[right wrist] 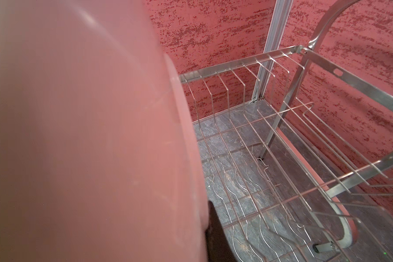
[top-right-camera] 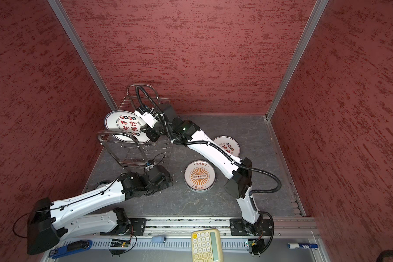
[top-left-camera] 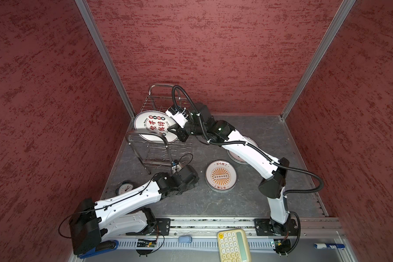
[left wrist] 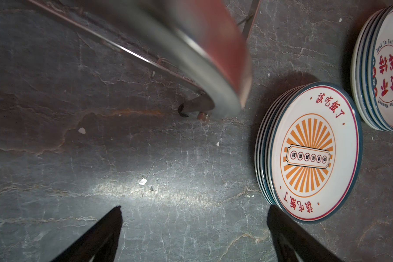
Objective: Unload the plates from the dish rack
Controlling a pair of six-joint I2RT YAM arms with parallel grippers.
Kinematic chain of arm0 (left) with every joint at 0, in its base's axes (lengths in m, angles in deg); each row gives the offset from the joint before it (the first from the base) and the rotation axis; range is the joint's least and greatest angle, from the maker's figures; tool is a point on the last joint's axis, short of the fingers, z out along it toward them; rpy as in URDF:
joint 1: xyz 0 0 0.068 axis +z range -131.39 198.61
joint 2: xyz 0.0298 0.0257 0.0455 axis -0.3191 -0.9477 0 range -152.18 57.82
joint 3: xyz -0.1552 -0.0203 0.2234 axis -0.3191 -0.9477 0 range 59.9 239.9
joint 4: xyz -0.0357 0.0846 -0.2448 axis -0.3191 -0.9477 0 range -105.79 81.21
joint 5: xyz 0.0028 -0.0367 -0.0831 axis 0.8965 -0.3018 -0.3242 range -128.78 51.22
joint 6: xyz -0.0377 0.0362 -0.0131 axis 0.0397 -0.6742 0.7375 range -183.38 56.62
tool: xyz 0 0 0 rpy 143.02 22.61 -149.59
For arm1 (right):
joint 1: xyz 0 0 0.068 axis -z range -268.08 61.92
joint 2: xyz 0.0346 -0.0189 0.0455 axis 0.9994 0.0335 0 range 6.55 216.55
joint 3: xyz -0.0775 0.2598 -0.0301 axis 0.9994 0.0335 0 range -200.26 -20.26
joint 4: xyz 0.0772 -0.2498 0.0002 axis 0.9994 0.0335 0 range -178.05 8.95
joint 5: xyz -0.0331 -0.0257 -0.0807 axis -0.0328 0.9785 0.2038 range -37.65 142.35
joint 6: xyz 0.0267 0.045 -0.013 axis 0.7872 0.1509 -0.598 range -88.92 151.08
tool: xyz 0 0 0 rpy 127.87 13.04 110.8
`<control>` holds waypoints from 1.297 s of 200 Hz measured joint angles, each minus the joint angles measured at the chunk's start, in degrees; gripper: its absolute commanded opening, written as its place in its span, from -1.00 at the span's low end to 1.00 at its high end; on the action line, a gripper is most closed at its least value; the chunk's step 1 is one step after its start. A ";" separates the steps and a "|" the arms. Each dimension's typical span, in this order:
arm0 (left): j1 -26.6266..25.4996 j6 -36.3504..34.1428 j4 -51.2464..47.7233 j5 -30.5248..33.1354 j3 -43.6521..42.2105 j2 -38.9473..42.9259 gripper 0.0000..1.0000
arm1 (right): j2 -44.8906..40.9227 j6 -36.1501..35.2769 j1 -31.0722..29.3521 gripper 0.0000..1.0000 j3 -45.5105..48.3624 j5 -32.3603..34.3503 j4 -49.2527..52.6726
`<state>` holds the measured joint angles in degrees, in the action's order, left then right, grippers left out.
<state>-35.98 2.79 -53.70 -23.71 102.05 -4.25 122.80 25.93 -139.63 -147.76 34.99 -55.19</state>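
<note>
A red-character plate leans on edge in the upper tier of the dish rack, toward its near handle. The right tool is clenched on the plate's rim. The left tool hangs released over the counter by the rack's near leg. A sunburst stack and a second stack lie beside the rack.

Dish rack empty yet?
No. One plate stands on edge in the dish rack, right gripper shut on its rim; other slots bare.
</note>
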 measured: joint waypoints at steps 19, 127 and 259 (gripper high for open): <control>0.04 0.00 0.04 -0.02 0.00 -0.63 0.99 | -1.07 0.02 0.00 -0.95 1.99 0.13 -1.55; 0.31 -0.02 1.27 -0.83 0.04 -2.56 0.99 | -13.38 0.42 0.00 -1.00 17.16 2.38 -17.55; -2.10 -4.90 6.45 -1.57 5.33 -7.80 0.99 | -35.85 10.86 18.69 -1.00 35.54 18.47 -22.64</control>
<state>-38.08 -2.10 -47.25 -25.28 107.38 -12.05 86.95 36.80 -120.94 -112.22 53.45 -77.84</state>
